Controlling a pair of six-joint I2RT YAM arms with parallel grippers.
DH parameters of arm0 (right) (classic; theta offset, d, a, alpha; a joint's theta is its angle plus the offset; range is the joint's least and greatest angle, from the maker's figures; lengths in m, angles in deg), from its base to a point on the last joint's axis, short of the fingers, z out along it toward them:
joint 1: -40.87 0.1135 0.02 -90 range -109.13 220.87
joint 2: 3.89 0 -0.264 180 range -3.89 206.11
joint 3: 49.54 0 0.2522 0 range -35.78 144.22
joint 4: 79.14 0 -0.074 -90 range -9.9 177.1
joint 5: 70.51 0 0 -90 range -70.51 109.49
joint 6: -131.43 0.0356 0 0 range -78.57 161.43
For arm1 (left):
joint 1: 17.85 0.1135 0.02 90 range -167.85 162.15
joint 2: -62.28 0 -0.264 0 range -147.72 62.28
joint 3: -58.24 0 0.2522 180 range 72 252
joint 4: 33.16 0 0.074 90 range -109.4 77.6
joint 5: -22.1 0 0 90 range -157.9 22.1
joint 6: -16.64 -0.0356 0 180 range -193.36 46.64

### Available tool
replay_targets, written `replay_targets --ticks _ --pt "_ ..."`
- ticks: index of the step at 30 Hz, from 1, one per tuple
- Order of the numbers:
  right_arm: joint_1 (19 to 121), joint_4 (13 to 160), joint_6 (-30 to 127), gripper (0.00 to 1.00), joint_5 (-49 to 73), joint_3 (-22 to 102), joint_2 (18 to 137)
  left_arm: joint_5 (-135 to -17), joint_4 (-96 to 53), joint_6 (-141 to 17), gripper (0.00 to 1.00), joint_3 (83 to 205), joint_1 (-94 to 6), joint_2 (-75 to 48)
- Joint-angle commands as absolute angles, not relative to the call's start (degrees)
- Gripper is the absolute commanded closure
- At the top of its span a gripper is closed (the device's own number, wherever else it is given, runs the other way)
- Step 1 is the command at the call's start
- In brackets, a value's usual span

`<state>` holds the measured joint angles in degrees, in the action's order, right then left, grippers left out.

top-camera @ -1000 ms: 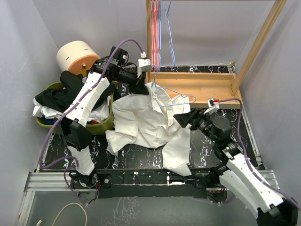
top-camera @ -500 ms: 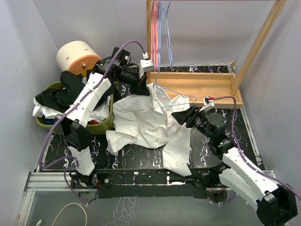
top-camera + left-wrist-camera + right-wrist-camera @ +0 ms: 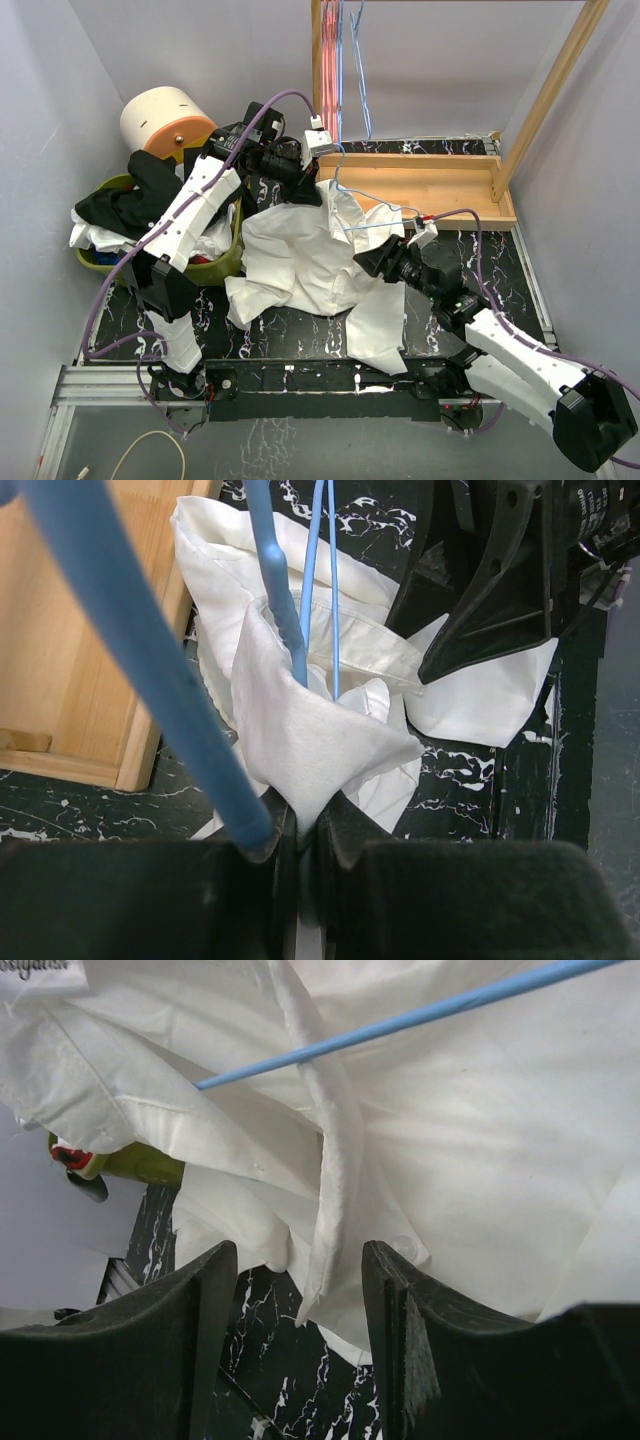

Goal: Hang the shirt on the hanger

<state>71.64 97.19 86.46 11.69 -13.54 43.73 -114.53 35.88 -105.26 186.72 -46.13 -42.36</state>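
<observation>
While the shirt (image 3: pixel 300 255) is lying crumpled across the middle of the black bench (image 3: pixel 300 335), the left gripper (image 3: pixel 300 825) is clamping tight on a raised fold of cloth at the garment's 12 o'clock edge. The hanger (image 3: pixel 130 670) wire is running down against one finger and is reaching out toward 4 o'clock over the shirt. The right gripper (image 3: pixel 295 1280) is hovering with jaws spread wide over the button placket at the shirt's 3 o'clock side.
</observation>
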Motion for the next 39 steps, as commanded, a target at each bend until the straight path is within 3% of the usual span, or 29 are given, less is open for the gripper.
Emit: replay_targets --ticks 1,12,15,16,22,29,39 --pt "73.08 100.34 86.51 0.46 15.97 -13.71 45.19 -115.09 35.86 -104.90 1.00 188.48 -46.37 -40.29" --pt "73.18 102.74 84.30 0.66 18.62 -13.28 49.00 -115.62 35.88 -104.40 1.00 188.13 -46.33 -39.54" --pt "73.17 103.73 84.63 0.88 19.58 -13.82 50.32 -116.03 35.81 -104.06 1.00 188.19 -46.41 -39.32" --pt "73.19 103.79 84.73 0.92 20.44 -14.14 50.27 -115.94 35.87 -104.10 1.00 188.38 -46.40 -39.24" --pt "69.95 104.27 82.71 0.92 27.28 -19.23 42.49 -113.73 43.86 -113.72 1.00 195.28 -46.31 -39.66" --pt "45.75 107.04 81.94 0.92 7.51 -21.71 43.44 -111.81 57.95 -135.86 1.00 203.47 -46.33 -39.42" --pt "44.83 101.53 81.71 0.92 5.68 -11.24 49.46 -97.12 50.59 -135.90 1.00 200.92 -46.42 -38.52"
